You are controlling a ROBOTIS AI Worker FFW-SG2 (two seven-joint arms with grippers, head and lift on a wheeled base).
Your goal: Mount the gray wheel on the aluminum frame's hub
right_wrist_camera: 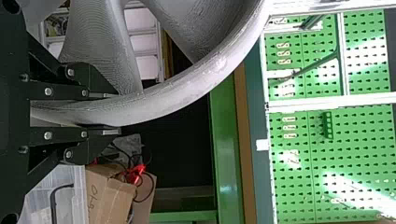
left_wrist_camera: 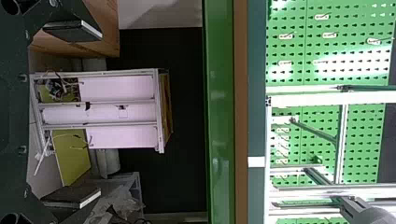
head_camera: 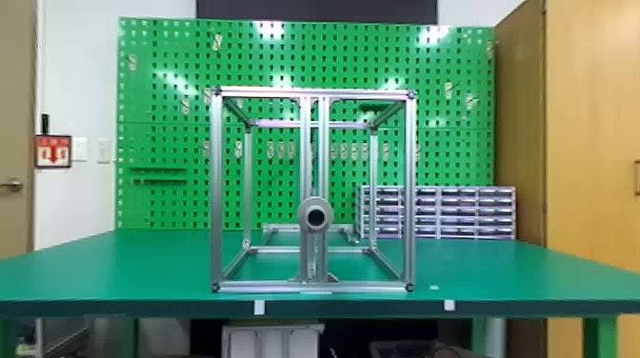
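Right jaws (right_wrist_camera: 112, 114): closed on the gray wheel (right_wrist_camera: 201, 79), one pad each side of its rim (right_wrist_camera: 149, 103).
Left jaws (left_wrist_camera: 100, 114): spread wide, nothing between them.
Gray wheel: held off the table (head_camera: 119, 276), in front of its edge; probably stiff and light for its bulk, its smooth curve liable to swivel in a one-point pinch.
Second hold: the opposite rim would steady it better than the broad spokes (right_wrist_camera: 100, 51).
Hub (head_camera: 305, 217): bare, on the aluminum frame's (head_camera: 216, 190) middle uprights.
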